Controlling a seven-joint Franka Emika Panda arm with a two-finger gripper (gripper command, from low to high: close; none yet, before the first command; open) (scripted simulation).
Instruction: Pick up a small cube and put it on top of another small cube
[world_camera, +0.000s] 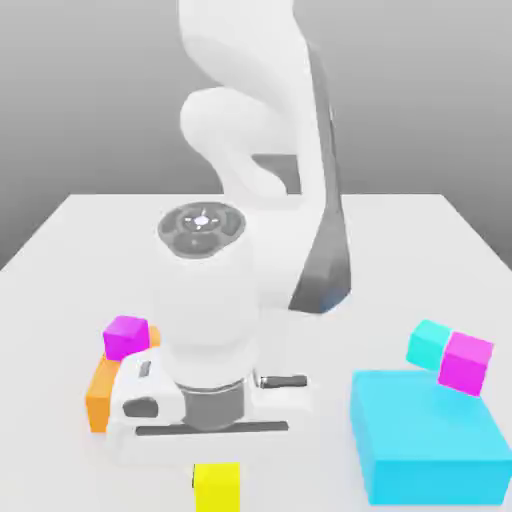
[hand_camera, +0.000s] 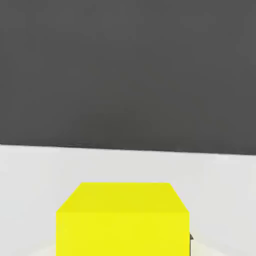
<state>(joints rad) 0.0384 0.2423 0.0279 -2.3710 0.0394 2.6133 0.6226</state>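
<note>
Exterior view gives me the arm bent low over the white table (world_camera: 60, 250), its claw (world_camera: 218, 470) closed tight at the yellow cube (world_camera: 218, 487) at six o'clock. Whether it truly grips the cube I cannot tell. Hand view shows me that cube's (hand_camera: 122, 220) plain faces close up. I count two magenta cubes (world_camera: 126, 335) (world_camera: 466, 362), one small cyan cube (world_camera: 430, 343), one big cyan block (world_camera: 430, 438), one orange block (world_camera: 102, 392).

small yellow cube (world_camera: 218, 486): 1 | small magenta cubes (world_camera: 126, 336): 2 | small cyan cube (world_camera: 429, 343): 1 | orange block (world_camera: 102, 392): 1 | large cyan block (world_camera: 430, 436): 1
</note>
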